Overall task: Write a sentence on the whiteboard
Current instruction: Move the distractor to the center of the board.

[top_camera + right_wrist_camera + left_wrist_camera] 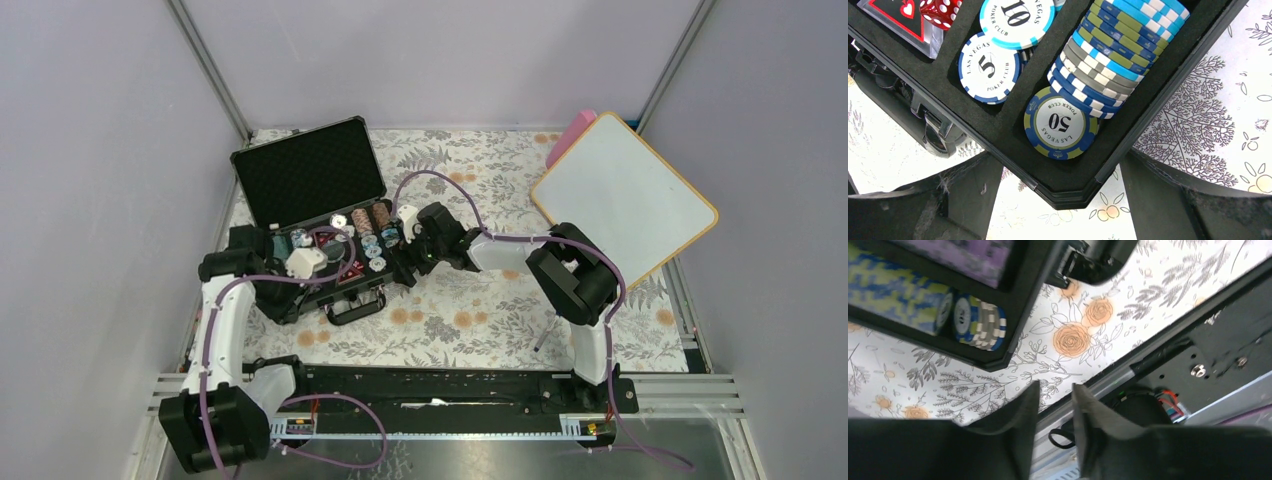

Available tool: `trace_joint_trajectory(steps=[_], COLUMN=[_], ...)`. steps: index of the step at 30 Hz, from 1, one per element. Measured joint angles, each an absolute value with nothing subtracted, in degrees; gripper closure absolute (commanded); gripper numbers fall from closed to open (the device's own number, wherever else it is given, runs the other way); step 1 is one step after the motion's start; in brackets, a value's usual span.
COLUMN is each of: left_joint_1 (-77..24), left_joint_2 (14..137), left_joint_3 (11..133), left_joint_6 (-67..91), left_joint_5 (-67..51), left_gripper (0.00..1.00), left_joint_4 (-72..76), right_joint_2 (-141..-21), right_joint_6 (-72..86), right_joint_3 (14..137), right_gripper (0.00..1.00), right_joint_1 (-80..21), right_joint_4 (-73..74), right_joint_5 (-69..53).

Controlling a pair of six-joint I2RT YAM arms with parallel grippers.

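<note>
The whiteboard [625, 195], white with an orange-yellow rim, leans at the back right against the wall. Its face looks blank and no sentence shows on it. My right gripper [402, 258] is far from it, at the right front corner of the open black poker chip case [310, 175]. In the right wrist view the right gripper [1058, 159] is wide open, with its jaws either side of the case corner [1083, 192] and holding nothing. My left gripper [335, 272] hovers over the case's front edge. In the left wrist view the left gripper [1055, 392] is slightly open and empty.
The case tray holds stacks of poker chips [1108, 55], loose chips [1060, 122], red dice [940, 7] and cards. A pink object [572, 135] stands behind the whiteboard. A thin dark stick [545, 335] lies on the floral cloth by the right arm. The base rail [1128, 372] runs along the near edge.
</note>
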State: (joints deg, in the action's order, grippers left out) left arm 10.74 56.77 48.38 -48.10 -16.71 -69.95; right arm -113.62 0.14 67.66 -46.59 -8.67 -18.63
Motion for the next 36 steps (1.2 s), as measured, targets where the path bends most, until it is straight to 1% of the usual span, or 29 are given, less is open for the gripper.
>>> trace_joint_trajectory(steps=[2,3,8,16,21,26,30,36], left_joint_1=[10.1,9.3,5.5,5.5,5.3,5.8,8.3,12.5], left_joint_2=[56.9,57.1,58.4,62.5,64.5,69.3,73.5,80.5], left_joint_3=[46.9,46.0,41.5,37.1,35.9,36.1,38.0,42.5], left_joint_6=[-50.2,-51.3,-52.0,-46.7,-42.6,-38.9,-36.0,-32.9], left_joint_5=[-16.6,-16.4,-15.6,-12.1,-11.0,-9.0,-7.4,-4.9], left_gripper=[0.99,1.0,1.0,1.0,1.0,1.0,1.0,1.0], left_joint_4=[-70.8,-71.0,-68.4,-53.2,-47.9,-41.9,-38.7,-33.3], right_joint_2=[-113.6,-113.6,-113.6,-113.8,-115.3,-119.5,-123.8,-132.4], right_joint_6=[0.1,0.1,0.5,1.2,3.3,4.8,4.7,4.5], right_joint_3=[67.7,67.7,67.7,67.7,69.1,75.2,81.7,95.1], right_gripper=[0.09,0.09,0.09,0.09,0.09,0.09,0.09,0.09], right_joint_1=[-46.6,-46.6,-46.6,-46.6,-46.6,-46.6,-46.5,-46.0], right_joint_4=[-8.7,-8.7,-8.8,-9.0,-10.2,-9.5,-7.8,-5.5], right_joint_5=[-18.6,-18.6,-18.6,-18.7,-19.6,-20.4,-20.1,-20.2])
